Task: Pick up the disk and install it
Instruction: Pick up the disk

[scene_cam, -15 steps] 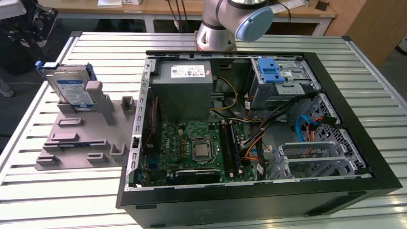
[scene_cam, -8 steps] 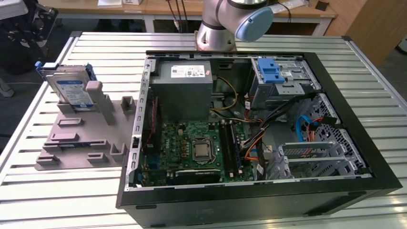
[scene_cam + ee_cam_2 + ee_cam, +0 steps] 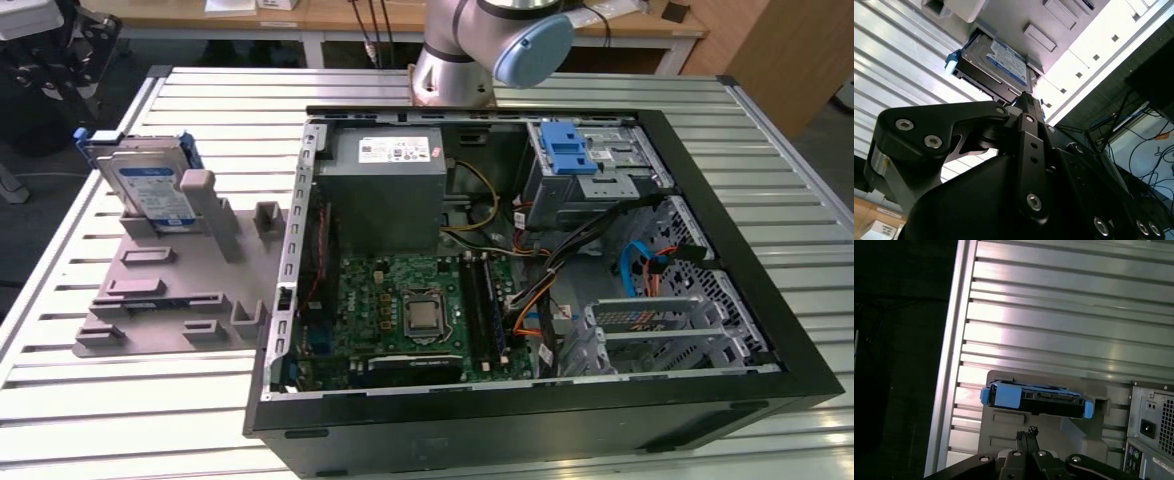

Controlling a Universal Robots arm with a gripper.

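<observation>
the disk is seen standing on edge in a grey fixture in the upper left of the exterior view. the fixture is set on the slatted metal table beside the open computer case. the disk is well apart from the blue-latched drive cage in the case's upper right corner and is not yet lifted.

the gripper is shown in both wrist views near the disk but apart from it, and in the first wrist view the disk's narrow edge is turned toward the fingertips. the fingers are pressed together; nothing is held between them and nothing is touched.

the disk is judged to be rigid and dense for its size, with smooth metal faces that may prove slippery. it is taken to be sensitive to knocks and to a drop. the blue carrier framing it is judged thinner and springier. a pinch across the flat faces, near the middle of the free edge, is therefore thought the surer hold, and the connector end is better spared. as they stand, the fingers leave no gap for the disk's thickness.
</observation>
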